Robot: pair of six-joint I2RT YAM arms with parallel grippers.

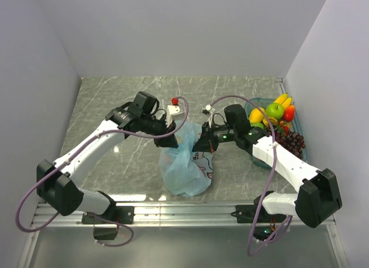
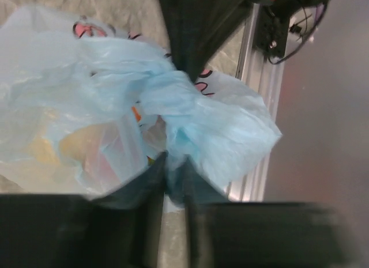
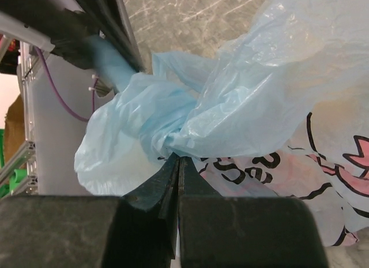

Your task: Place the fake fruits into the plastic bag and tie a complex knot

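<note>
Nearest my wrist lenses are the black fingers themselves. On the right wrist view the right claw (image 3: pixel 177 158) is clenched, tips pressed together right under the twisted neck of the thin light-blue translucent plastic bag (image 3: pixel 259 95), and I read it as pinching that film. On the left wrist view the left claw (image 2: pixel 174 164) stands almost closed, with pale blue film bunched at its tips. The right wrist view shows a twisted strand of the bag running into its jaws, so it is grasping the bag too. Yellowish and pinkish shapes show through the film, too blurred for me to name.

From above, the bag lies slumped on the grey marble-patterned counter (image 1: pixel 115 95), near the front aluminium rail (image 1: pixel 184 213), between the two arms. Both claws meet at its twisted neck.

Well off to the right, a teal plastic tray (image 1: pixel 251 104) holds a yellow plastic banana (image 1: pixel 282 101), a green plastic apple (image 1: pixel 275 110), a glossy red piece (image 1: pixel 289 113) and a dark purple grape bunch (image 1: pixel 293 142).
</note>
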